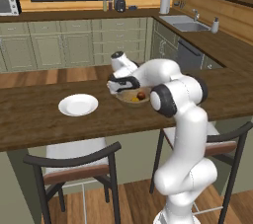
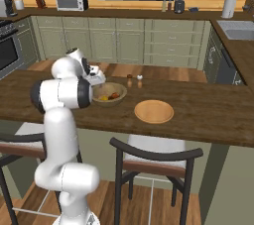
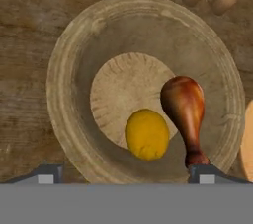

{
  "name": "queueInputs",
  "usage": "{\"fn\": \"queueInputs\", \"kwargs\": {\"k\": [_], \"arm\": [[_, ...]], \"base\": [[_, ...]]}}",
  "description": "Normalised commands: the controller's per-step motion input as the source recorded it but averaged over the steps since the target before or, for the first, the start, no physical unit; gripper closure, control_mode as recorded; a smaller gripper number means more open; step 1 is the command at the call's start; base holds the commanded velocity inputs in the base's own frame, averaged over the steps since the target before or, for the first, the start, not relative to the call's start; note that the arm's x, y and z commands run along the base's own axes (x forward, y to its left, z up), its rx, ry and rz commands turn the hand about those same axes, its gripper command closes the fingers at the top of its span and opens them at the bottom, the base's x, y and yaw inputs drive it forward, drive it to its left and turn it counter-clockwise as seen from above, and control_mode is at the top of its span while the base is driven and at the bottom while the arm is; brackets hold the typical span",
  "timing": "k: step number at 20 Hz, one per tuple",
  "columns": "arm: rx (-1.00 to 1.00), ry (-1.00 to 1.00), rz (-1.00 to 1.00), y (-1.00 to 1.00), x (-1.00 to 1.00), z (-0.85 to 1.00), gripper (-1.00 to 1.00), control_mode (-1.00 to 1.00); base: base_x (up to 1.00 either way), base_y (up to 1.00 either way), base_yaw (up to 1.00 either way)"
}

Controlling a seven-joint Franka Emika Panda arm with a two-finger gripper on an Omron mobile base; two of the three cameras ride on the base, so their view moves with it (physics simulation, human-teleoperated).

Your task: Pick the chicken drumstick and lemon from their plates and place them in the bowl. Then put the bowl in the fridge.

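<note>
Two small shakers stand on the dark wooden counter, two chairs beneath.

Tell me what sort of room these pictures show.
A home kitchen, rendered rather than real. A steel sink is set in the dark wooden counter, a silver microwave stands on the far worktop, and rows of sage-green cabinets line the wall.

The wide wooden bowl holds a round yellow lemon just beside a reddish-brown drumstick — its far half lies bare; two small wooden shakers stand just beyond the rim.
</note>
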Motion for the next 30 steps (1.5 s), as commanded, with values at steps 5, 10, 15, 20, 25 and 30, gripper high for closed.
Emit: {"fn": "queueInputs", "kwargs": {"k": [5, 10, 15, 20, 25, 30], "arm": [[-0.04, 0.0, 0.26, 0.22, -0.21, -0.06, -1.0, -1.0], [-0.07, 0.06, 0.05, 0.0, 0.01, -0.39, -1.0, -1.0], [-0.04, 0.06, 0.01, 0.01, 0.08, -0.27, -1.0, -1.0], [0.0, 0.01, 0.03, 0.0, 0.25, -0.02, -1.0, -1.0], [0.0, 0.0, 0.05, 0.05, 0.24, -0.04, -1.0, -1.0], [-0.03, 0.07, 0.02, 0.0, 0.01, -0.35, -1.0, -1.0]], "base": [[0.0, 0.0, 0.0], [0.0, 0.0, 0.0], [0.0, 0.0, 0.0], [0.0, 0.0, 0.0], [0.0, 0.0, 0.0], [0.0, 0.0, 0.0]]}}
